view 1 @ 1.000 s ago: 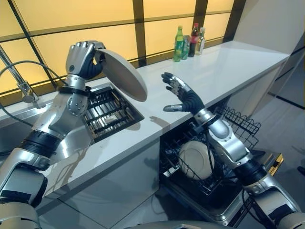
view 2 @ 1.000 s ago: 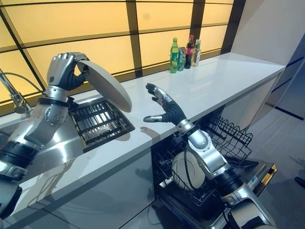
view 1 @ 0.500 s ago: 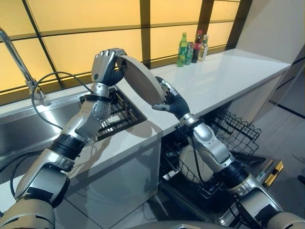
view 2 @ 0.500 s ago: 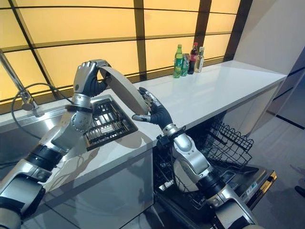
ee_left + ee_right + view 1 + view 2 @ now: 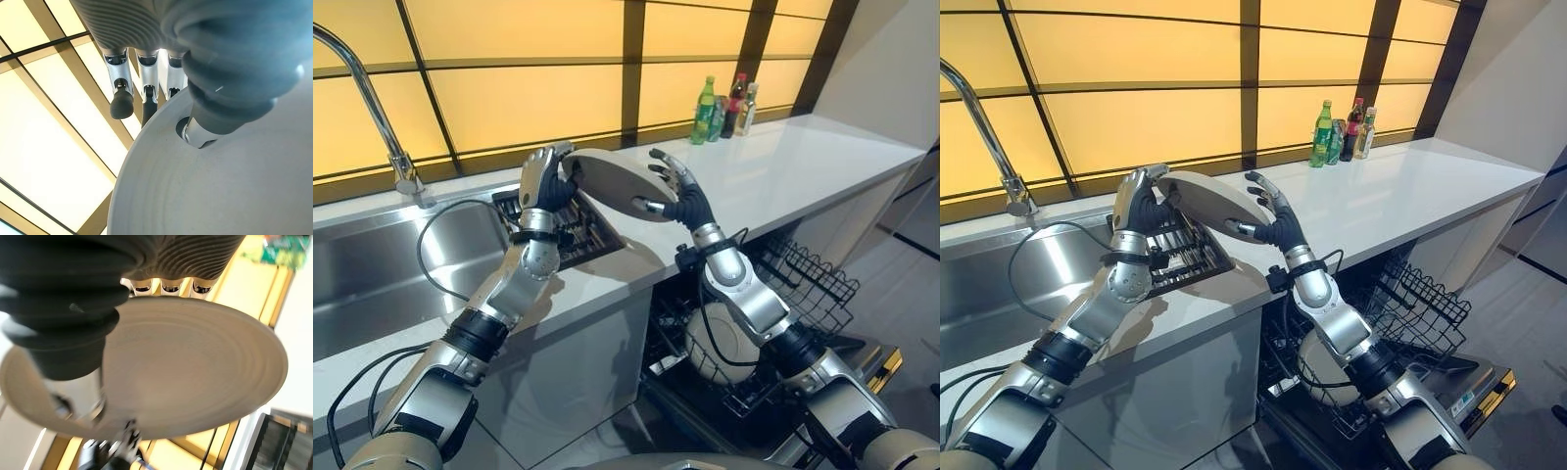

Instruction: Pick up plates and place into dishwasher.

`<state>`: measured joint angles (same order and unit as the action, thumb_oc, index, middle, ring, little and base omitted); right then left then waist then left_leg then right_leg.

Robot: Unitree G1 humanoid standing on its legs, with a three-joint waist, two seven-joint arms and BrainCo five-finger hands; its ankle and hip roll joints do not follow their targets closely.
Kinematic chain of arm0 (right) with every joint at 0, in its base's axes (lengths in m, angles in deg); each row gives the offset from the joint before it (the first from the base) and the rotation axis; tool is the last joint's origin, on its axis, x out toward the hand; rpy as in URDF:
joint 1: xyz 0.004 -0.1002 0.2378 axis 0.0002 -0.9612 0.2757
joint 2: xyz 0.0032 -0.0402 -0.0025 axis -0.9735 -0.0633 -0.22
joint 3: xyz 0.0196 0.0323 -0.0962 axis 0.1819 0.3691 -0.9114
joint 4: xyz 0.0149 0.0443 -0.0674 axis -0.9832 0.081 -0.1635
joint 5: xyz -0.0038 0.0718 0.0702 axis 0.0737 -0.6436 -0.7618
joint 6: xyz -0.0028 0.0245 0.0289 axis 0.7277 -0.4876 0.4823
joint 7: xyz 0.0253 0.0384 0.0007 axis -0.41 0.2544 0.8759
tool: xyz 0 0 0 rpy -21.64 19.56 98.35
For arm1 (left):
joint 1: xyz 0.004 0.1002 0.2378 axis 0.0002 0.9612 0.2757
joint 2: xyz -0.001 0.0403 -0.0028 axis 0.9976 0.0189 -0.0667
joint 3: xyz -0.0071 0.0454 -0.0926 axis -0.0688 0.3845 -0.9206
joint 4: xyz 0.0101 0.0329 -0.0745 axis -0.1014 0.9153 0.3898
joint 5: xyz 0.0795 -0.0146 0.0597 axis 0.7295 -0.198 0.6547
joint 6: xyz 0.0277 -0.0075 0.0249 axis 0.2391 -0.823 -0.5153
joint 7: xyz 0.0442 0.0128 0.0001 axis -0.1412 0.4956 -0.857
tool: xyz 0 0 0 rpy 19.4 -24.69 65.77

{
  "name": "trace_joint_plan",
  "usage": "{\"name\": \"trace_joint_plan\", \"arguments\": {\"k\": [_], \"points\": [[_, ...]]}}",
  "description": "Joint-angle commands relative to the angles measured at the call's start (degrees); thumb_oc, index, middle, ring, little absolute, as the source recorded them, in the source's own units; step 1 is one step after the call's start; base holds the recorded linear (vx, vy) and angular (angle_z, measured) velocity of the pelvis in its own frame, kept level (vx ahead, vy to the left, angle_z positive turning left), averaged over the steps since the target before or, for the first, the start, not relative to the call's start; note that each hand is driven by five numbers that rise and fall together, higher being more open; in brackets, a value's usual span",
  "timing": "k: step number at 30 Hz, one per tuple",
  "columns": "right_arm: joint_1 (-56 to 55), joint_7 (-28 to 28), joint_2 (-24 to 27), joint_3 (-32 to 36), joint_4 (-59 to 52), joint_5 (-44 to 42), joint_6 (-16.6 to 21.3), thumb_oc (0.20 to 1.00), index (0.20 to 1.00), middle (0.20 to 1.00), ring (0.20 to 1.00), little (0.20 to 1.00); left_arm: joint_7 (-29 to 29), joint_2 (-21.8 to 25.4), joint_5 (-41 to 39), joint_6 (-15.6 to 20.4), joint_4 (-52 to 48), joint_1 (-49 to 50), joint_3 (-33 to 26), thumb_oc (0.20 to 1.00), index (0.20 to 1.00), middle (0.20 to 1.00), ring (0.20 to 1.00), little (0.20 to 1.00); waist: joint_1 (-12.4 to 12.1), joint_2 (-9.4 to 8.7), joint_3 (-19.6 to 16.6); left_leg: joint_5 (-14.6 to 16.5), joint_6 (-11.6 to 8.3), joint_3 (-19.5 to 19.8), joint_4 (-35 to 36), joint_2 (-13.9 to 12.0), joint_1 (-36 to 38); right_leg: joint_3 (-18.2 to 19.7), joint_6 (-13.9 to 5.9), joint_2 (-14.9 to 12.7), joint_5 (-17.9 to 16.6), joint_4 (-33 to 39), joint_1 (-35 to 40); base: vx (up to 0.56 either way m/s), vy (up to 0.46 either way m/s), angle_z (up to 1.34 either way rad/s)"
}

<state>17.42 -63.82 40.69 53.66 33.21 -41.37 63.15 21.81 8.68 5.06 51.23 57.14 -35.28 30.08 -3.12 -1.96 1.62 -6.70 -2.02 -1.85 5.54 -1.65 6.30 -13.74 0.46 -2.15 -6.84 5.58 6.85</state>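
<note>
A round grey plate point(image 5: 607, 178) hangs steeply tilted above the counter edge, between both hands. My left hand point(image 5: 540, 181) is shut on the rim on the sink side, thumb on the plate's face point(image 5: 220, 196) and fingers point(image 5: 122, 103) behind the rim. My right hand point(image 5: 683, 199) is closing on the opposite rim, with its thumb at the plate's face point(image 5: 195, 372) and its fingers over the far side. Below the counter, the open dishwasher's lower rack point(image 5: 808, 279) holds another plate point(image 5: 713, 338) standing on edge.
A black drying rack point(image 5: 579, 223) sits in the right end of the sink under the plate. A steel sink point(image 5: 382, 269) and tall faucet point(image 5: 367, 83) are to the left. Three bottles point(image 5: 724, 96) stand at the back by the window.
My left hand has swung the plate down and over toward the right, now still steeply tilted. My right hand has moved across to it and is closing on the far rim. The camera has shifted.
</note>
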Motion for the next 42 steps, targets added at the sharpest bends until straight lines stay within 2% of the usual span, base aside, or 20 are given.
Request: {"name": "trace_joint_plan", "arguments": {"k": [1, 6, 11, 16, 17, 18, 19, 21, 25, 29, 30, 31, 32, 33, 36, 38, 42], "points": [[13.23, -2.66, 3.10, 2.08, 0.62, 6.31, 2.99, 0.200, 0.200, 0.200, 0.200, 0.200, 0.76, -2.15, 0.65, 2.71, -5.11, -4.59, 1.78, 0.200, 0.200, 0.200, 0.200, 0.200, -1.71, 1.33, 3.98, 10.26, -0.78, 1.80, -1.06, -0.22, 2.15, -0.73, -6.25, -3.98, 8.95, -0.84, 3.54, 0.00, 0.000, 0.00], [11.96, -1.81, 7.23, 3.45, -0.05, 8.02, 0.93, 0.200, 0.200, 0.200, 0.200, 0.200, 2.54, -0.46, 0.17, 3.93, -7.53, -3.43, 0.57, 0.200, 0.200, 0.200, 0.200, 0.200, -1.30, 1.08, 4.06, 10.32, -0.74, 1.43, -1.01, -0.35, 2.34, -0.29, -6.41, -3.89, 8.81, -0.80, 3.51, 0.00, 0.000, 0.00], [9.99, 2.47, 10.70, 5.00, 0.02, 5.15, 1.06, 0.200, 0.200, 0.200, 0.200, 0.200, 3.86, 1.27, -0.40, 5.72, -10.06, -2.55, -0.24, 0.200, 0.200, 0.200, 0.200, 0.200, -0.61, 0.80, 4.19, 10.52, -0.71, 0.95, -0.96, -0.41, 2.56, 0.35, -6.48, -3.67, 8.68, -0.77, 3.37, 0.00, 0.000, 0.00], [9.39, 4.21, 12.93, 6.12, 0.09, 4.09, 1.98, 0.200, 0.200, 0.200, 0.200, 0.200, 5.76, 2.08, -0.42, 7.22, -11.84, -2.61, -0.05, 0.200, 0.200, 0.200, 0.200, 0.200, 0.21, 0.77, 4.27, 10.79, -0.67, 0.27, -0.91, -0.47, 2.88, 1.24, -6.46, -3.33, 8.65, -0.74, 3.30, 0.00, 0.000, 0.00], [9.34, 4.19, 13.13, 6.36, 0.25, 4.52, 2.20, 0.200, 0.200, 0.200, 0.200, 0.200, 6.08, 2.15, -0.56, 7.30, -11.71, -2.90, 0.30, 0.363, 0.363, 0.363, 0.363, 0.363, 0.44, 0.75, 4.26, 10.87, -0.66, 0.11, -0.89, -0.47, 2.99, 1.41, -6.47, -3.27, 8.62, -0.72, 3.28, -0.03, -0.018, -0.04], [9.38, 4.11, 13.38, 6.61, 0.35, 5.40, 2.16, 0.200, 0.200, 0.200, 0.200, 0.200, 6.66, 2.24, -1.42, 7.34, -11.65, -3.23, 0.55, 1.000, 1.000, 1.000, 1.000, 1.000, 0.61, 0.68, 4.27, 10.38, -0.59, -0.02, -0.90, -0.37, 2.70, 1.53, -6.44, -3.33, 8.07, -0.66, 2.93, -0.03, -0.019, -0.06], [9.30, 4.19, 14.33, 7.16, 0.37, 7.10, 2.12, 0.200, 0.200, 0.200, 0.200, 0.200, 9.98, 2.13, -2.59, 6.70, -11.74, -3.31, 0.83, 1.000, 1.000, 1.000, 1.000, 1.000, 0.95, 0.69, 4.23, 10.49, -0.55, -0.29, -0.91, -0.41, 2.75, 1.91, -6.52, -3.27, 8.02, -0.61, 2.85, -0.03, -0.014, -0.06], [8.88, 4.64, 16.03, 8.27, 0.12, 9.03, 1.78, 0.200, 0.200, 0.200, 0.200, 0.200, 12.28, 2.67, -3.14, 6.35, -12.02, -3.20, 1.47, 1.000, 1.000, 1.000, 1.000, 1.000, 1.46, 0.81, 4.14, 10.59, -0.54, -0.84, -0.84, -0.53, 2.85, 2.40, -6.65, -3.16, 7.89, -0.58, 2.64, 0.00, -0.014, -0.08], [6.12, 5.48, 21.45, 12.08, 0.66, 12.41, 1.33, 0.200, 0.200, 0.200, 0.200, 0.200, 17.37, 4.00, -8.87, 10.45, -13.91, -0.07, 0.29, 1.000, 1.000, 1.000, 1.000, 1.000, 2.34, 0.80, 4.17, 10.82, -0.47, -2.06, -0.89, -0.80, 2.98, 3.46, -6.92, -2.97, 7.59, -0.58, 2.19, 0.01, -0.027, -0.11], [-0.46, 5.03, 27.25, 18.22, 0.92, 15.39, 0.79, 0.200, 0.200, 0.200, 0.200, 0.200, 26.13, 5.67, -17.48, 15.12, -17.09, 7.77, -2.85, 1.000, 1.000, 1.000, 1.000, 1.000, 3.10, 0.81, 4.39, 11.49, -0.38, -2.97, -0.96, -1.12, 3.34, 4.68, -7.24, -2.69, 7.67, -0.60, 1.93, 0.03, -0.025, -0.13], [-2.19, 4.77, 28.83, 19.99, 1.65, 16.19, -0.23, 0.200, 0.200, 0.200, 0.200, 0.200, 29.34, 6.00, -20.21, 15.25, -17.80, 10.18, -3.68, 1.000, 1.000, 1.000, 1.000, 1.000, 3.27, 0.78, 4.72, 11.48, -0.35, -3.33, -1.01, -1.22, 3.26, 4.89, -7.27, -2.63, 7.53, -0.71, 1.67, 0.02, -0.030, -0.11], [-3.18, 4.65, 29.56, 20.78, 1.92, 16.18, -0.13, 0.200, 0.200, 0.200, 0.200, 0.200, 30.10, 6.19, -21.33, 15.27, -18.21, 11.43, -3.96, 1.000, 1.000, 1.000, 1.000, 1.000, 3.23, 0.80, 4.78, 11.50, -0.32, -3.39, -1.00, -1.25, 3.25, 4.98, -7.27, -2.56, 7.48, -0.74, 1.60, -0.01, -0.055, -0.13], [-4.78, 4.74, 31.05, 22.26, 3.25, 16.58, -1.64, 0.200, 0.200, 0.200, 0.200, 0.200, 32.23, 6.41, -24.24, 14.66, -18.34, 14.21, -4.45, 1.000, 1.000, 1.000, 1.000, 1.000, 3.36, 0.79, 5.11, 11.49, -0.32, -3.48, -0.97, -1.28, 3.33, 5.20, -7.33, -2.41, 7.36, -0.75, 1.53, 0.01, -0.049, -0.11], [-5.58, 4.92, 31.96, 23.00, 4.20, 16.02, -1.47, 0.200, 0.200, 0.200, 0.200, 0.200, 33.13, 6.41, -24.77, 14.92, -18.39, 15.70, -4.81, 1.000, 1.000, 1.000, 1.000, 1.000, 3.31, 0.76, 5.15, 11.49, -0.29, -3.54, -0.95, -1.28, 3.35, 5.32, -7.33, -2.37, 7.31, -0.72, 1.52, 0.02, -0.062, -0.08], [-7.49, 5.99, 34.93, 24.86, 8.67, 14.49, -4.45, 0.200, 0.200, 0.200, 0.200, 0.200, 34.79, 7.32, -25.32, 15.45, -18.09, 20.46, -5.46, 1.000, 1.000, 1.000, 1.000, 1.000, 3.06, 0.64, 5.61, 11.39, -0.23, -3.78, -1.06, -1.34, 3.08, 5.59, -7.29, -2.30, 7.19, -0.66, 1.28, -0.01, -0.063, -0.07], [-7.20, 6.19, 36.08, 24.76, 12.07, 14.21, -4.64, 0.200, 0.200, 0.200, 0.200, 0.200, 33.84, 8.05, -23.38, 16.00, -17.05, 21.24, -4.93, 1.000, 1.000, 1.000, 1.000, 1.000, 2.80, 0.70, 5.93, 11.30, -0.32, -3.84, -1.12, -1.37, 2.81, 5.34, -7.29, -2.27, 7.20, -0.72, 1.18, -0.02, -0.068, -0.08], [-7.25, 6.04, 37.20, 23.29, 16.59, 15.04, -7.65, 0.200, 0.200, 0.200, 0.200, 0.200, 38.11, 8.38, -30.64, 13.86, -16.16, 23.86, -4.65, 1.000, 1.000, 1.000, 1.000, 1.000, 2.08, 0.66, 6.47, 10.88, -0.52, -3.39, -1.15, -1.50, 2.30, 4.80, -7.23, -2.18, 7.19, -0.85, 1.07, 0.01, -0.099, -0.01]]}}
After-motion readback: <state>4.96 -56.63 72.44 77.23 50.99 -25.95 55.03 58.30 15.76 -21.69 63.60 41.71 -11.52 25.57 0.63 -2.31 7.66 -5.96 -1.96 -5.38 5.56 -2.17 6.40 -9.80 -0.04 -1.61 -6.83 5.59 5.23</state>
